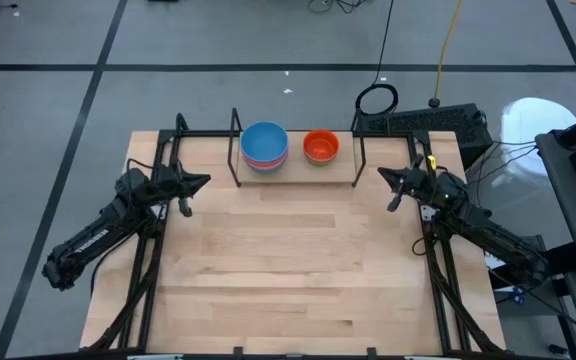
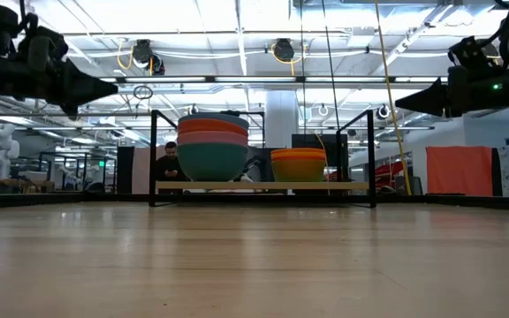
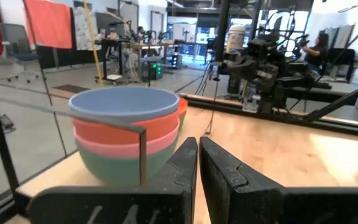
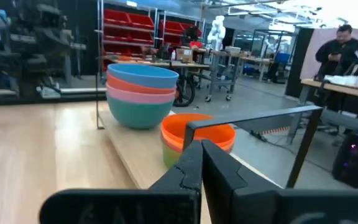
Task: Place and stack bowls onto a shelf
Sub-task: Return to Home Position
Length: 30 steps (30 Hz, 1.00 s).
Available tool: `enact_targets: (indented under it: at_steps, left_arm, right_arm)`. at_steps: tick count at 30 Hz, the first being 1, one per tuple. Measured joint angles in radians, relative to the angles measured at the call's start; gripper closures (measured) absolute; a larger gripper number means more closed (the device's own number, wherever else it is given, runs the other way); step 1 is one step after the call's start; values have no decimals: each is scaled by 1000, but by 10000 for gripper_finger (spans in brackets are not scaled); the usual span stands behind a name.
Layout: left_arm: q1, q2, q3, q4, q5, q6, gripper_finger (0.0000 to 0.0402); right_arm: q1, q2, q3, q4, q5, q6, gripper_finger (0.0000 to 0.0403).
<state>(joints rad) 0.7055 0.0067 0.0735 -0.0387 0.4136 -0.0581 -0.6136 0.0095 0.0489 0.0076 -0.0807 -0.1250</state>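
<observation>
1. The shelf (image 1: pixel 298 174) lies along the far edge of the wooden tabletop (image 1: pixel 288 270), with its long axis running left to right. Both grippers sit just outside its ends, each pointing inward toward it: the left gripper (image 1: pixel 200 181) off the left end and the right gripper (image 1: pixel 386 175) off the right end.
2. The blue-topped stack (image 1: pixel 264 144) and the orange-topped stack (image 1: pixel 320 146) lie inward of either set of jaws and slightly farther off. The left gripper is nearer the blue-topped stack, and the right gripper is nearer the orange-topped stack. Neither gripper touches a bowl or the shelf.
3. Both pairs of jaws are closed, finger against finger, with nothing between them. Each wrist view shows this plainly.
4. In the low view both grippers hang well above the board, clear of the black rod uprights (image 2: pixel 153 159).
5. The blue-topped stack stands left of the middle of the shelf. It runs blue on top, then red, pink and teal at the bottom, nested straight and level.
6. The orange-topped stack stands just to its right, apart from it and lower. It shows an orange bowl over a yellow one, and a green one beneath those.
7. No bowl shows loose on the tabletop, so the stacking looks finished. What is left seems to be pulling the empty arms back, away from the uprights.
</observation>
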Motion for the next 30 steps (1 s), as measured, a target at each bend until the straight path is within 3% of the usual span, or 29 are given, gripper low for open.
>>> enact_targets:
  at_steps: [19,30]
  left_arm:
    - [0,5,-38,11,-186,-27,378]
    - [0,20,-38,10,-189,-34,378]
  right_arm:
    - [0,3,-30,29,-1,7,403]
    - [0,4,-33,23,1,5,403]
